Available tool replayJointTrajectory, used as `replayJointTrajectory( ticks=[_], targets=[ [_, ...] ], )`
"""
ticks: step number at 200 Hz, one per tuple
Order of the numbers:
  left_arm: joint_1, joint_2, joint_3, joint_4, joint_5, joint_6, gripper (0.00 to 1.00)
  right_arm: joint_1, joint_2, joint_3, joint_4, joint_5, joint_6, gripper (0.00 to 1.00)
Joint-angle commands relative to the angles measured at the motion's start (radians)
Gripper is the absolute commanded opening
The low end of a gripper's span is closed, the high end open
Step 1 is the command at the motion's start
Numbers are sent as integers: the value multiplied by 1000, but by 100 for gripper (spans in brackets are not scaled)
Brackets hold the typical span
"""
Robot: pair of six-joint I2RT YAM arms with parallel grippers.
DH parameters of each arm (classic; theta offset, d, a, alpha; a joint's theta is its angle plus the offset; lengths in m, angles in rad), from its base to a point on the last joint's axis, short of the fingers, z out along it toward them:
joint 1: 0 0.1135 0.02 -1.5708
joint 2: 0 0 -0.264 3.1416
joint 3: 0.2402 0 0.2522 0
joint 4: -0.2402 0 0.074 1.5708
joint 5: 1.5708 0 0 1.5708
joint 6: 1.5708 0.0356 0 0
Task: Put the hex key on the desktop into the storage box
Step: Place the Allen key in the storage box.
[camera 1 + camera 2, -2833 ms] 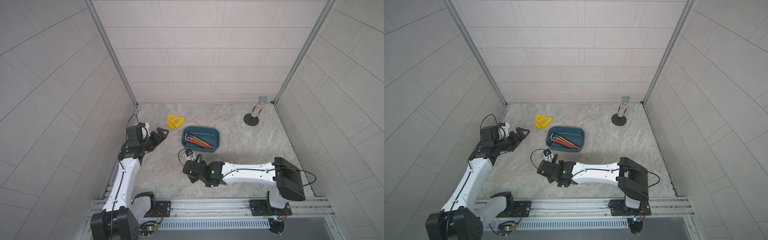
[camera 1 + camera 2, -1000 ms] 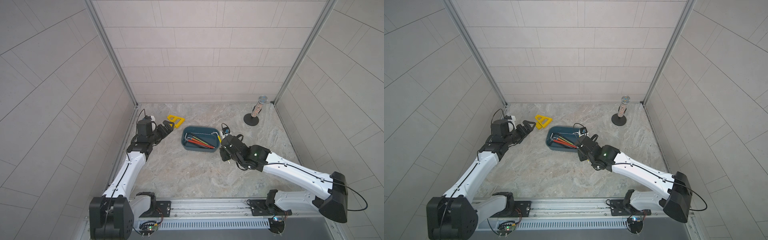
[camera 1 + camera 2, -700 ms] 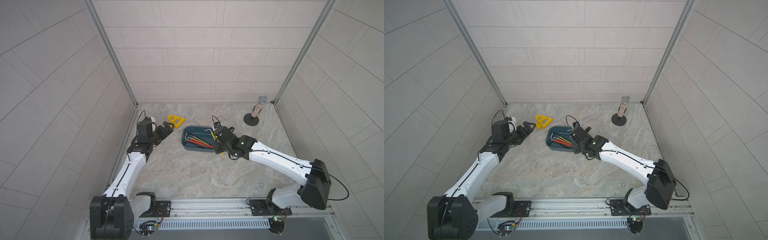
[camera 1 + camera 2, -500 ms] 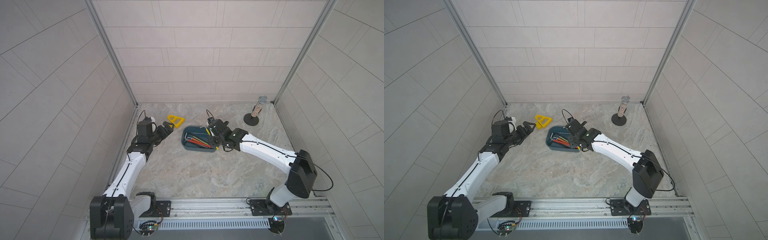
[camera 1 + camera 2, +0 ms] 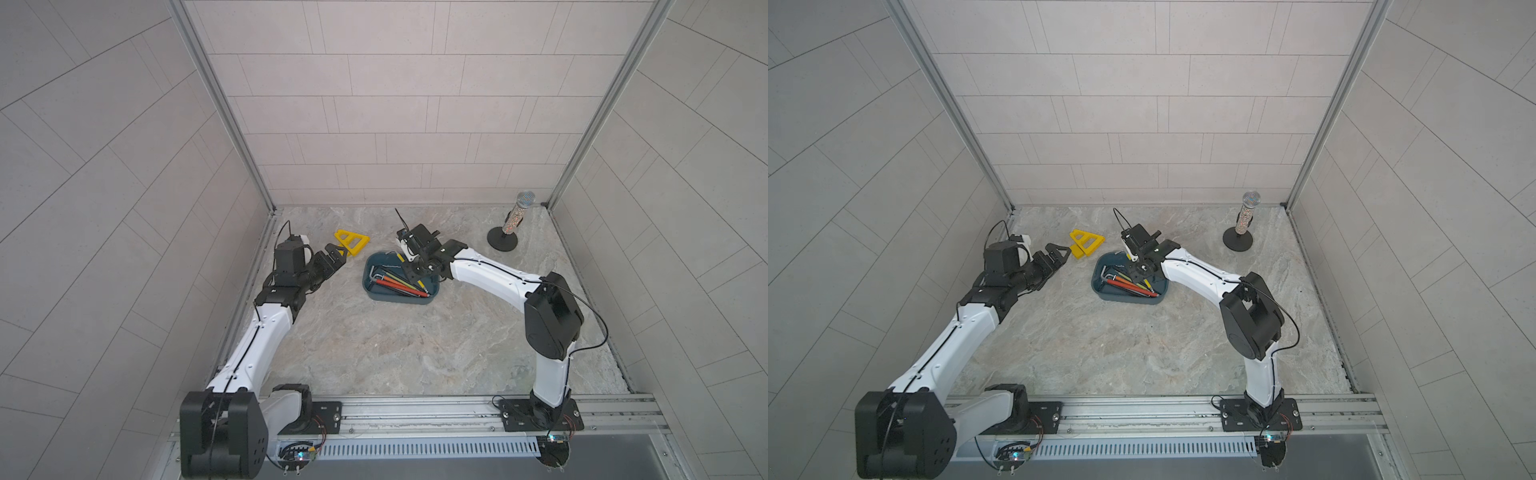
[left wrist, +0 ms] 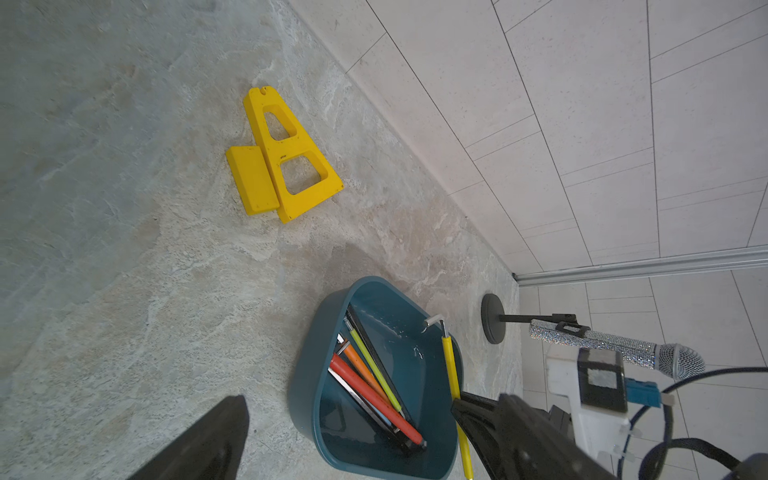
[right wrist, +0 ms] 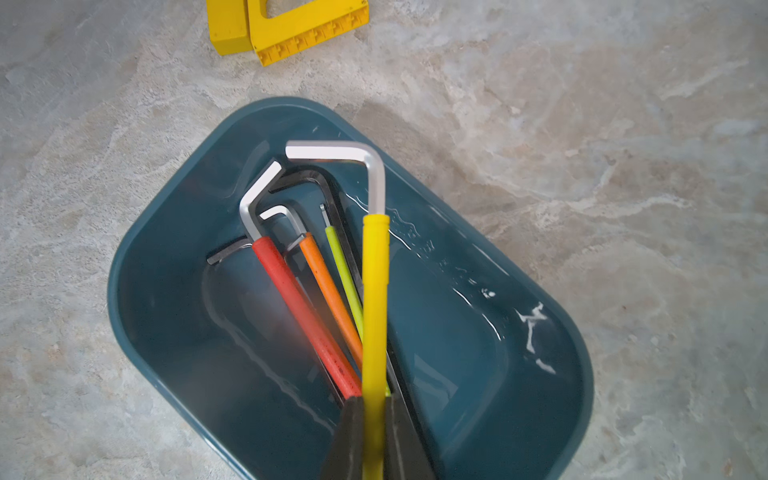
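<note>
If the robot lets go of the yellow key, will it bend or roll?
Probably no bending: the yellow key juts out straight though the right gripper pinches only its middle. Its bent metal tip should stop rolling. Smooth, so it might slip.

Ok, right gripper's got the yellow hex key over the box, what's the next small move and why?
Probably open the right gripper: it is shut on the yellow hex key, which hangs over the storage box, above the keys already there.

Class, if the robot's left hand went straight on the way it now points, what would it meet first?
Probably the yellow triangular piece, lying just ahead of the left hand; the hand may hang high enough to pass over it.
</note>
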Motion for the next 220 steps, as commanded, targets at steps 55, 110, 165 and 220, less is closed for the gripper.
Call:
replayJointTrajectory(
  ticks=[55,110,165,220],
  targets=[
    [2,10,-3,-26,-44,26,100,-12,108,93,-25,-39,-96,0],
    [2,27,-6,-23,-51,24,100,-14,160,107,-17,-36,-131,0],
    [2,39,7,-41,-57,31,100,-15,202,115,-11,-26,-141,3],
    [1,-21,7,-151,-262,55,100,-15,183,96,-10,-23,-129,32]
  ],
)
